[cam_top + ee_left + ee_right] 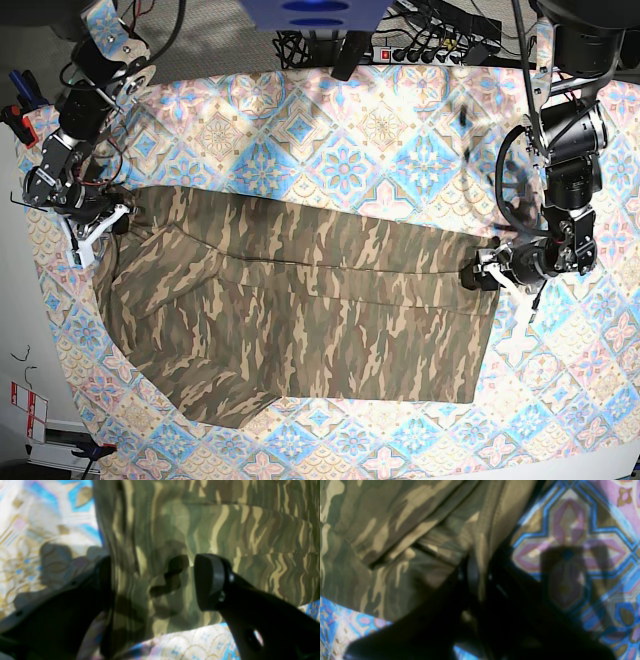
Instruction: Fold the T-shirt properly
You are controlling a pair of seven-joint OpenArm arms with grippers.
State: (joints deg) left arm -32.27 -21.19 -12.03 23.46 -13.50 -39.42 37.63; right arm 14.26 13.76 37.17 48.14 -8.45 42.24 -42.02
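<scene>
Jaws of the left gripper point(152, 580) are seen spread wide in the left wrist view, with nothing clamped between them. One dark finger point(208, 581) stands clear over the camouflage cloth, while the other is partly hidden behind a raised fold of the T-shirt point(225, 530). Between the jaws and beyond them the cloth is spread in broad flat layers, and the patterned tablecloth point(37, 530) is seen outside the hidden finger and just below the jaws.

In the right wrist view the picture is blurred, but the jaws of the right gripper point(476, 580) appear pressed together on a folded edge of the T-shirt point(382, 542), with a tan strip of cloth running up from between them. To one side of the jaws the camouflage fabric is bunched in folds; to the other side the tablecloth point(570, 530) lies bare under a dark shadow.

In the base view the T-shirt point(300, 320) is stretched lengthwise across the tabletop, on top of the tablecloth point(340, 150), between the two grippers. The right gripper point(112, 215) is set at one upper corner of the cloth, and the left gripper point(490, 270) at the opposite edge.
</scene>
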